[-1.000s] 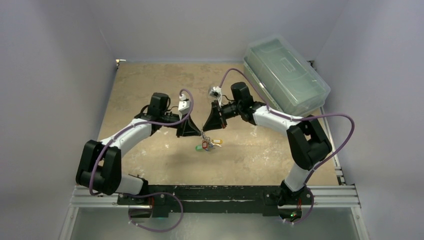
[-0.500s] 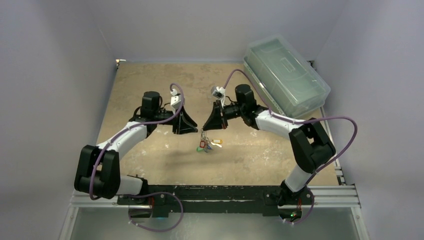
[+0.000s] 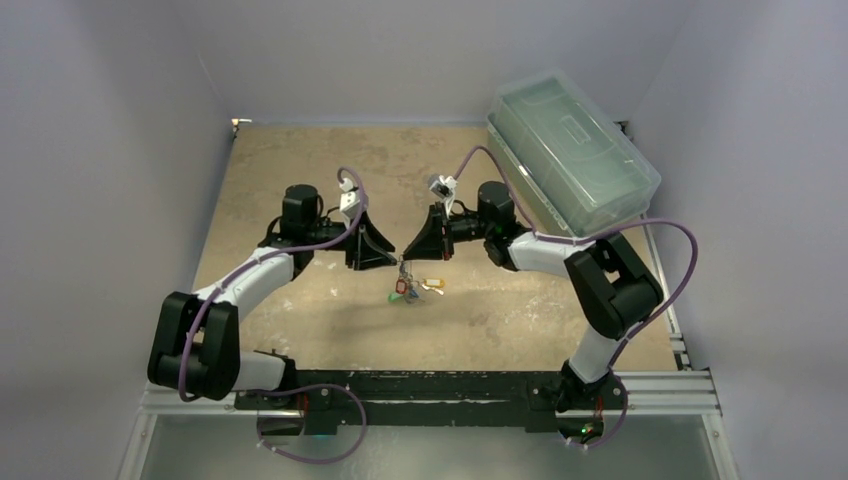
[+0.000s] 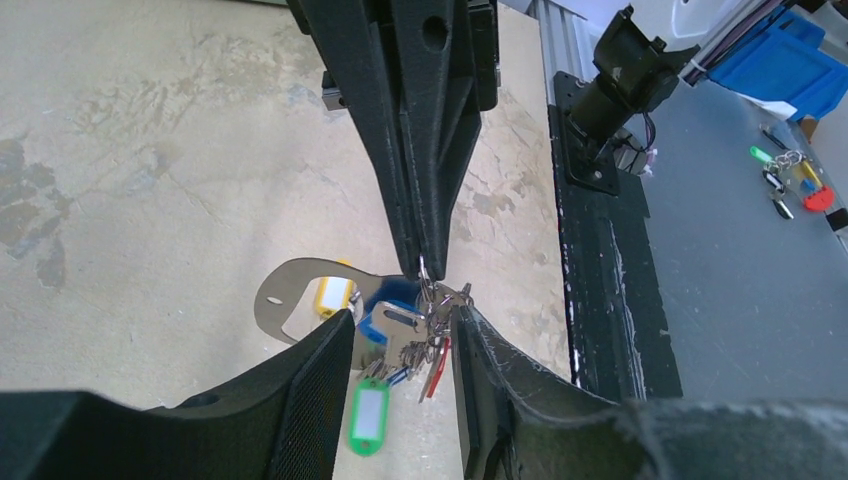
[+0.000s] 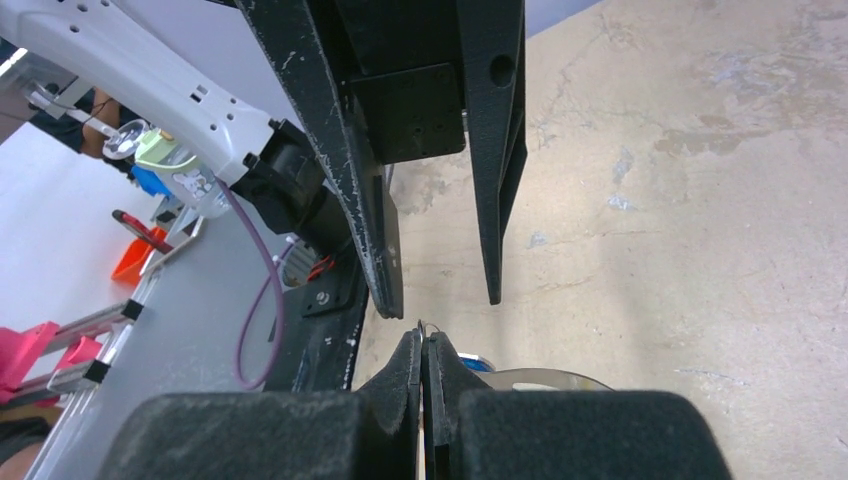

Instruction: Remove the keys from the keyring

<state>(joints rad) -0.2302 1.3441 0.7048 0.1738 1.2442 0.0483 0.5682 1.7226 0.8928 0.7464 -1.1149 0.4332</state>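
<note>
Keys [image 4: 400, 350] with coloured tags hang in a bunch above the middle of the desk [image 3: 300, 170], pinched at their top by the closed right pincer [image 3: 404, 258] reaching in from the right. The keyring [image 4: 290, 290], a thin wire ring, is at their top; a pale arched plate hangs among them. The left pincer [image 3: 390, 262] stands open just left of the bunch, its fingers [image 4: 310, 390] flanking the keys

1. The whole table [image 3: 300, 180] is viewed from high above, beyond its near edge, from afar.
2. Both wrist views are set close and face each other; the keys [image 4: 405, 335] are shared by the left wrist and top views.
</note>
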